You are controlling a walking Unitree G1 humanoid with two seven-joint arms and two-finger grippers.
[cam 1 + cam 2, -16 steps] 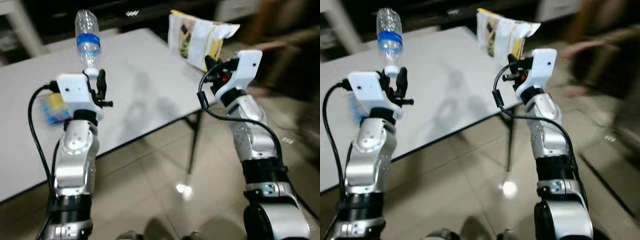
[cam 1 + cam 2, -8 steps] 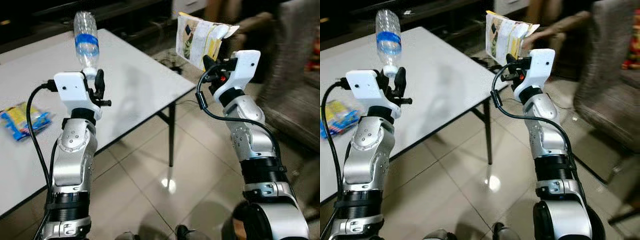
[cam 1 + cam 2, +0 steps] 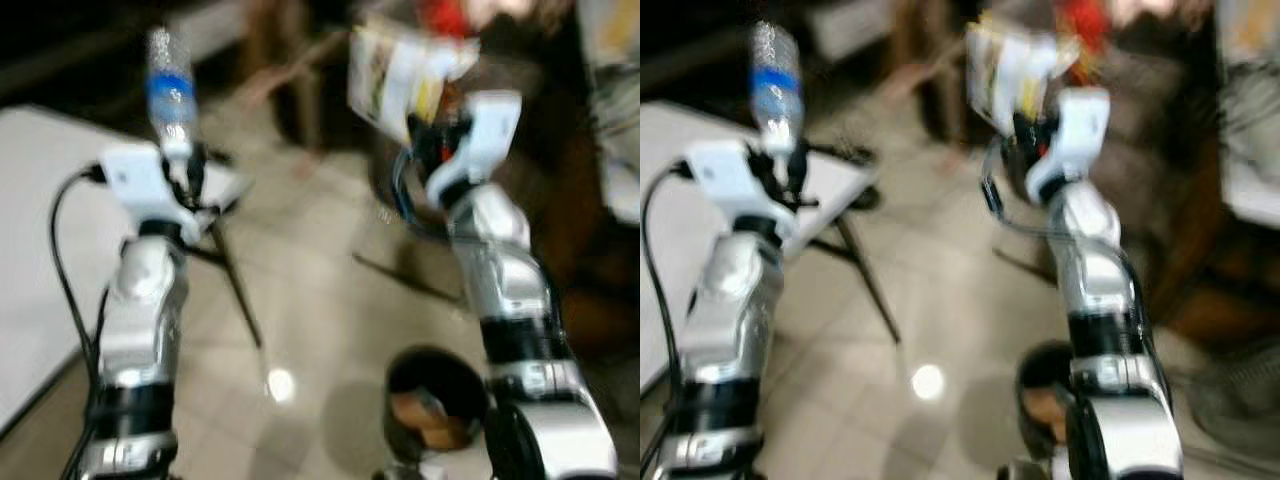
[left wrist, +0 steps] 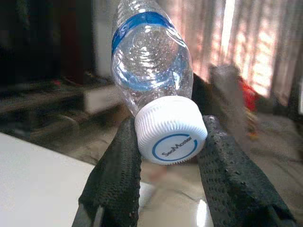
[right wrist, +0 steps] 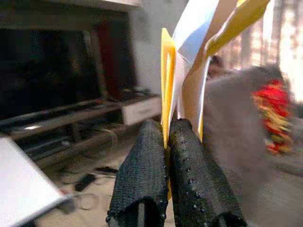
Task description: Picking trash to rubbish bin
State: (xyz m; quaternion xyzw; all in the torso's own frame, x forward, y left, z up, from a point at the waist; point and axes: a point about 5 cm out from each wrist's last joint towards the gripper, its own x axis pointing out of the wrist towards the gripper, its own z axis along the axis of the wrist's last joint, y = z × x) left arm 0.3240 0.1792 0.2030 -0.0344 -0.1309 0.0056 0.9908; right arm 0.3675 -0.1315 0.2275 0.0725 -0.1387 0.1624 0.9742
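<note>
My left gripper (image 3: 185, 165) is raised at the left and shut on the white cap of a clear plastic bottle (image 3: 170, 85) with a blue label, which stands cap down above the fingers (image 4: 116, 175). The bottle (image 4: 151, 52) looks empty. My right gripper (image 3: 432, 135) is raised at the right, shut on the edge of a white and yellow snack bag (image 3: 400, 75) that sticks up above it. The bag (image 5: 189, 71) is pinched between the two black fingers (image 5: 142, 175). A dark round rubbish bin (image 3: 435, 405) stands on the floor below my right arm, with something brown inside.
The white table (image 3: 40, 260) with black legs lies at the left. Pale glossy tiles (image 3: 310, 300) cover the floor ahead. Dark furniture and a grey sofa (image 5: 236, 142) stand beyond, with a red and yellow item on it. The head views are blurred.
The camera has swung right: the table has slid off to the left and the bin has come into view below. Both grippers still hold their items raised.
</note>
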